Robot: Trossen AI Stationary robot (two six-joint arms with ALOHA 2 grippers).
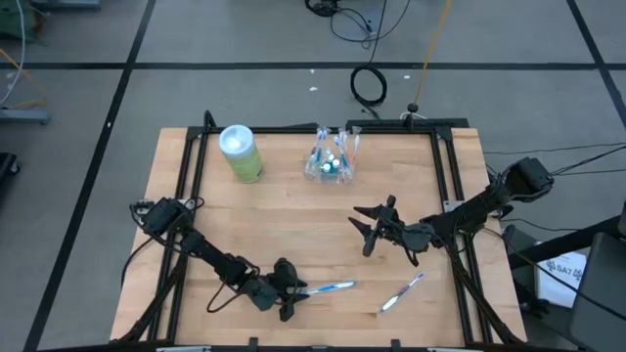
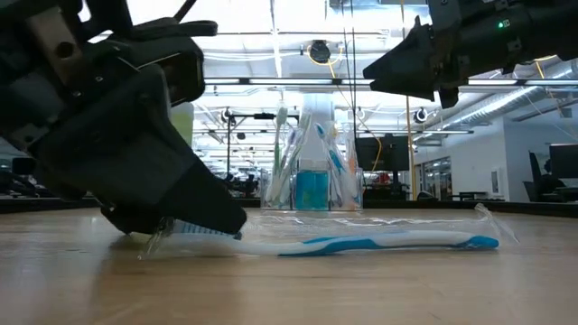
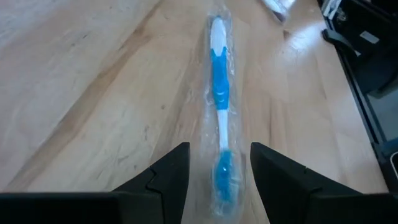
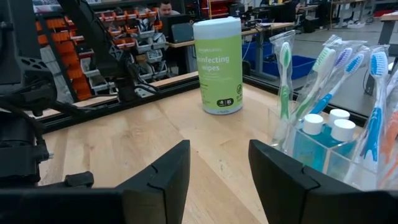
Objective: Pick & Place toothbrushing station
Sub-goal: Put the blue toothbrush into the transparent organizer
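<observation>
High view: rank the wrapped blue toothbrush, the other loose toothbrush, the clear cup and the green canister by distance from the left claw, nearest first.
1. Blue toothbrush, at the left claw.
2. Other loose toothbrush, farther right along the front edge.
3. Green canister and clear cup, both at the back: too close to call.

Bare wooden table fills the centre of the high view, open for passing. Obstacles: a green canister at upper left, a clear cup of toothbrushes at upper centre, two wrapped toothbrushes along the bottom edge.

A wrapped toothbrush lies at the table's near edge, another to its right, the cup far behind.
</observation>
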